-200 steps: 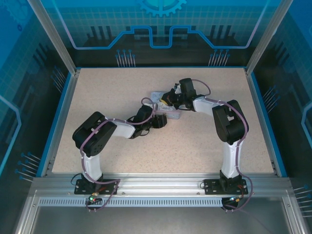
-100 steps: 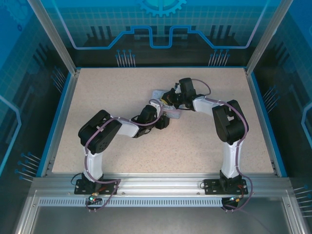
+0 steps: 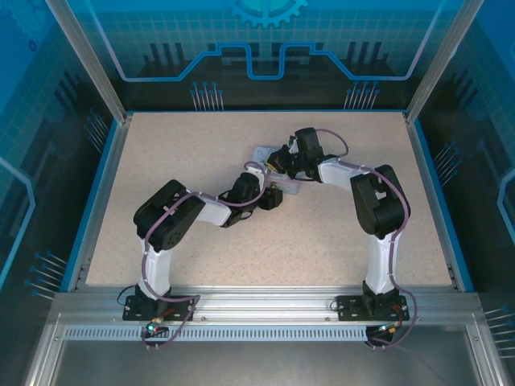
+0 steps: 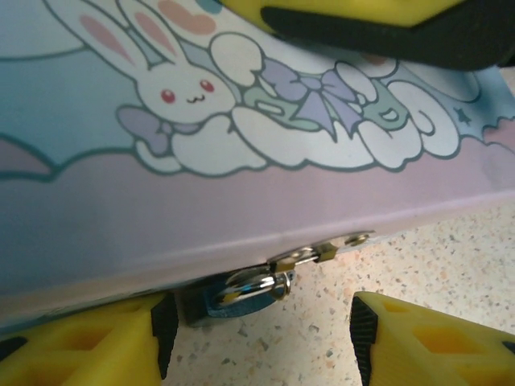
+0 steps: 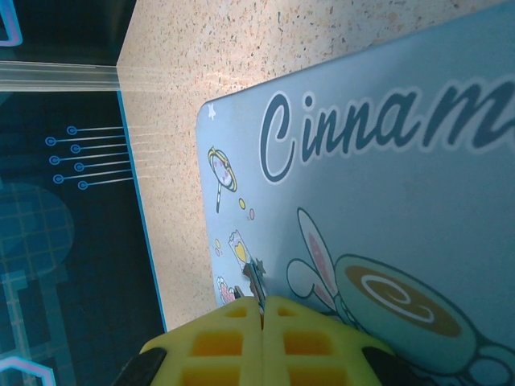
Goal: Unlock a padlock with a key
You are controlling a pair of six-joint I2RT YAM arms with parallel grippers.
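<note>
A speckled beige table [image 3: 201, 145] is sitting inside a blue-lit enclosure with clear walls, and two robot arms are reaching toward its middle. A flat pale blue and lilac tin box [image 4: 241, 185], printed with a cartoon rabbit and clouds, is lying there. A tiny dark bluish metal padlock [image 4: 241, 293] with a thin shiny shackle is hanging from a small metal hasp [image 4: 322, 251] on the tin box's side wall, low down by the table.

The left gripper [image 4: 257, 338] is standing open with its yellow fingers spread. The padlock is sitting just ahead of the gap between them, nearer the finger at the lower left of the wrist view. Whether that finger is touching the lock cannot be told.

The right gripper [image 5: 261, 310] is closed, pinching a tiny thin brownish metal key [image 5: 254, 280]. The key's tip is poking out just beyond the fingertips, above the printed lid of the tin box.

The padlock is looking light, rigid and smooth, so it is likely to swing on the hasp and slip. Its flat body sides seem the best place to take hold, leaving the keyhole end free. The key is looking stiff but thin, and liable to twist between the pads.
</note>
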